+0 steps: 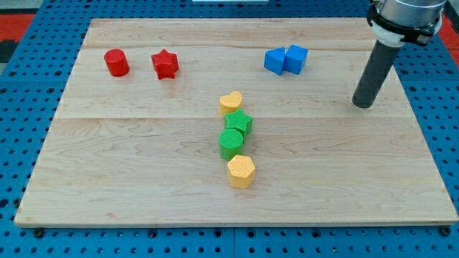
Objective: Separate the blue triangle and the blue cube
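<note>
The blue triangle (274, 61) and the blue cube (295, 58) sit side by side and touching near the view's top, right of centre, the triangle on the left. My tip (363, 105) rests on the board at the view's right, well to the right of and a little below the blue cube, apart from both blocks.
A red cylinder (116, 62) and a red star (165, 64) lie at the top left. In the middle a column runs downward: yellow heart (231, 101), green star (239, 122), green cylinder (231, 142), yellow hexagon (242, 171). The wooden board (107, 165) sits on blue pegboard.
</note>
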